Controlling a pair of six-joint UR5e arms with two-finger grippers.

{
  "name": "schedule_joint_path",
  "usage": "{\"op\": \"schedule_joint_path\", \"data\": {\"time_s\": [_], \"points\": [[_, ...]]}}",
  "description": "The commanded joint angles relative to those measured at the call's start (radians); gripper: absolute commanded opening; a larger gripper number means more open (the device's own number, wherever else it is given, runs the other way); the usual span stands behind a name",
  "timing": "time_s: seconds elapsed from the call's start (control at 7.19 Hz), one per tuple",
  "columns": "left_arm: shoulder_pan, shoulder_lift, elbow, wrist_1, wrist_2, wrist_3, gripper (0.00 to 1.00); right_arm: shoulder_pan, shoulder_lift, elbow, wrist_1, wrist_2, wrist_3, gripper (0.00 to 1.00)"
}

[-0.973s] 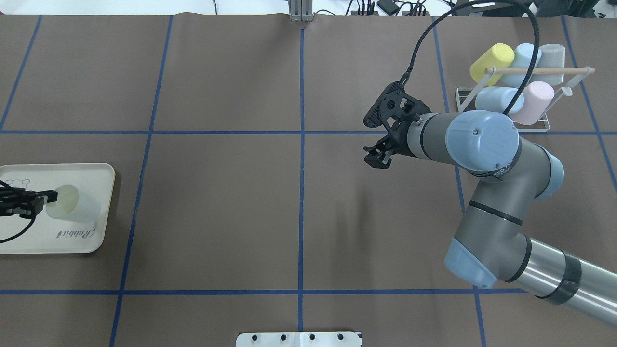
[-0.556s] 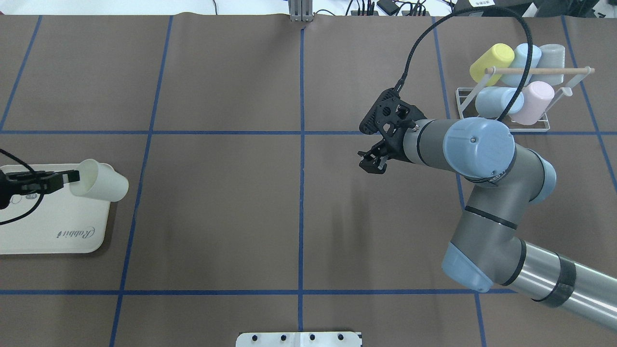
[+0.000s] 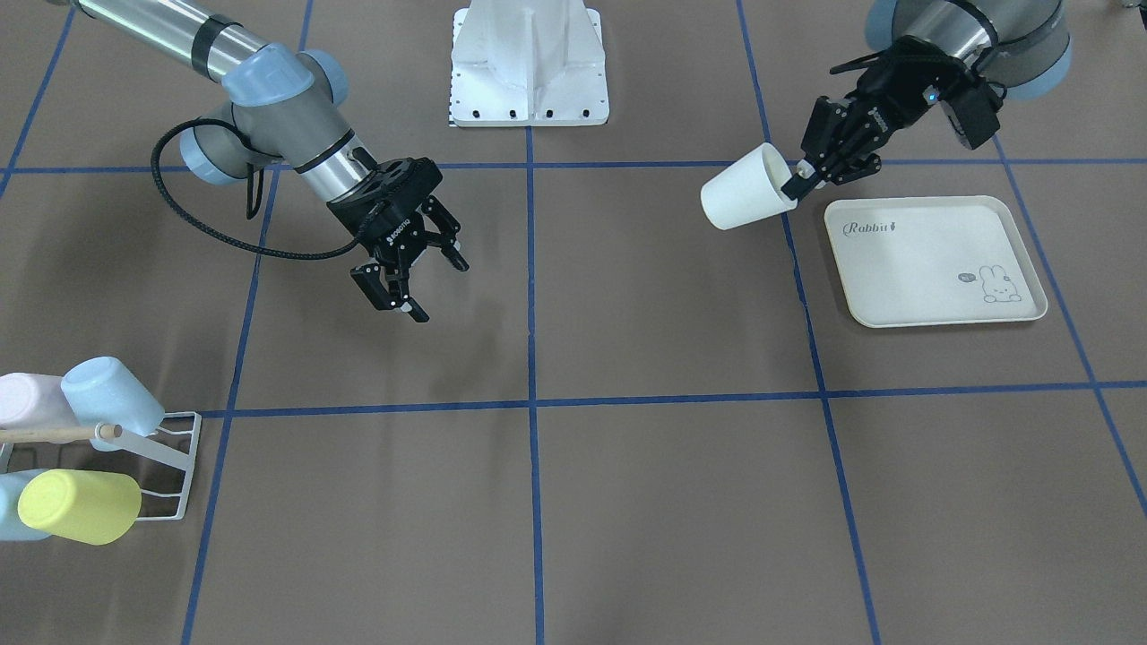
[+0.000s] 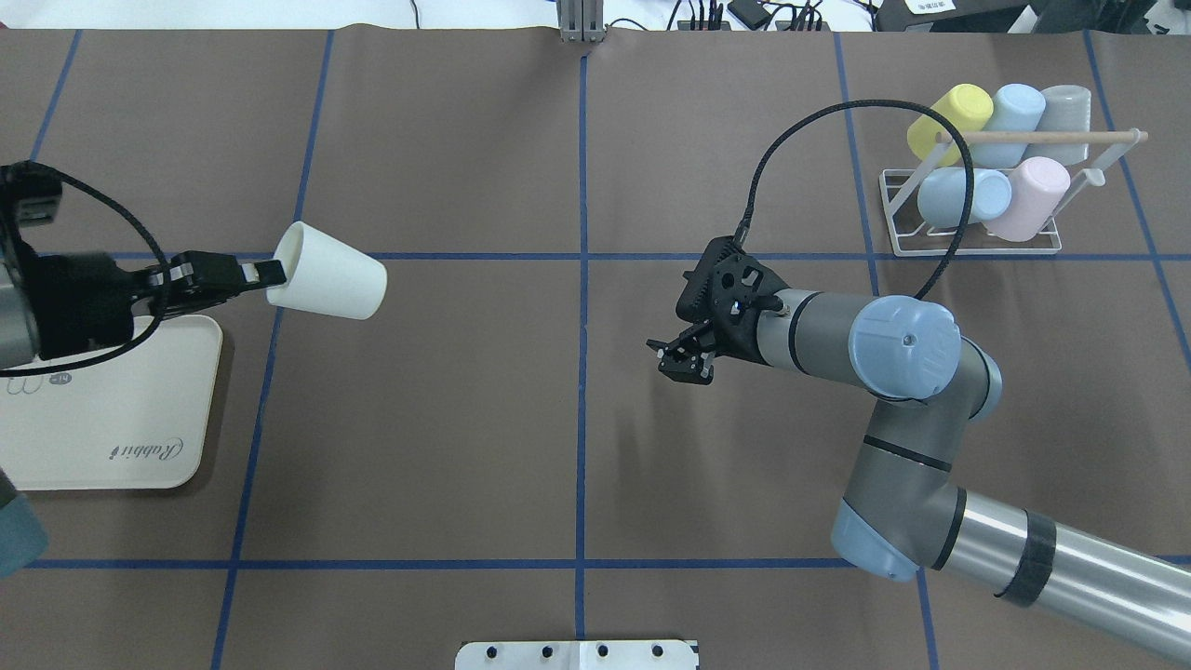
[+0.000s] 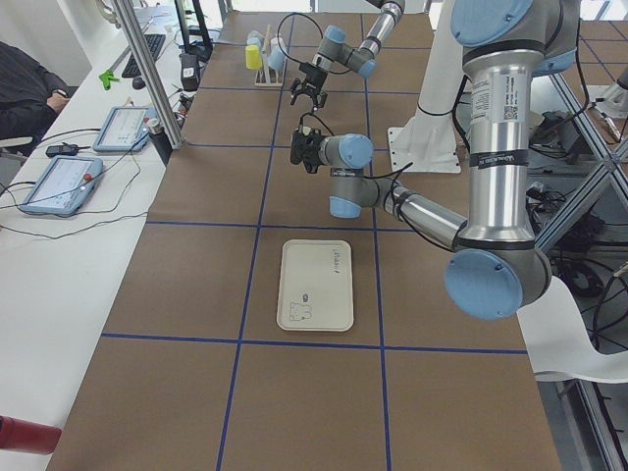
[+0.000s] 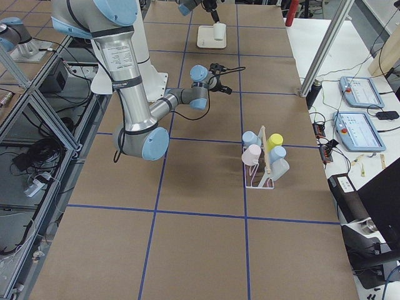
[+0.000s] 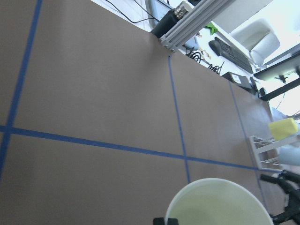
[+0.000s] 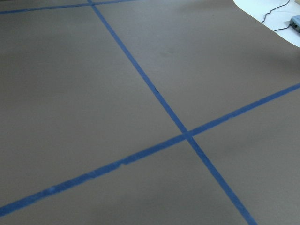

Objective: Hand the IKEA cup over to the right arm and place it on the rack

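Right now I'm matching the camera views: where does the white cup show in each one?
Front-facing: cup upper right, left of tray.
Overhead: cup left, up-right of tray.
Exterior left: not made out.
Exterior right: too small to tell.
Left wrist: cup rim, bottom edge.
Right wrist: absent.
Landmark: the cream tray.

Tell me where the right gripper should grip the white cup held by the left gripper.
Likely best: grip the white cup across its bare body near the closed base, coming from the robot's right. The left gripper pinches the rim, and the cup lies sideways in the air, base toward the open right gripper.
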Motion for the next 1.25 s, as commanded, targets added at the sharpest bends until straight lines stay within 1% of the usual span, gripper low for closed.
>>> {"op": "schedule_joint_path", "data": {"time_s": [0.0,0.14,0.28,0.42,0.56,0.7,0.83,1.11], "points": [[0.068,-0.118,0.014,0.006,0.009,-0.073,0.0,-0.018,0.009,0.002,0.051,0.058,0.0,0.99],[0.099,-0.143,0.018,0.006,0.013,-0.073,0.0,-0.038,0.012,-0.001,0.137,0.053,0.006,0.99],[0.101,-0.143,0.018,0.006,0.013,-0.072,0.0,-0.051,0.016,0.002,0.185,0.055,0.008,0.99],[0.116,-0.151,0.02,0.007,0.014,-0.071,0.0,-0.058,0.016,-0.001,0.2,0.053,0.012,0.99],[0.131,-0.184,0.043,0.007,0.037,-0.071,0.0,-0.075,0.023,0.004,0.203,0.05,0.012,0.99],[0.179,-0.23,0.082,0.007,0.092,-0.071,0.0,-0.08,0.038,0.002,0.236,0.05,0.012,0.99],[0.2,-0.269,0.122,0.007,0.118,-0.071,0.0,-0.087,0.038,0.002,0.277,0.049,0.012,0.99],[0.208,-0.278,0.14,0.006,0.125,-0.064,0.0,-0.1,0.042,0.001,0.366,0.049,0.011,0.99]]}}
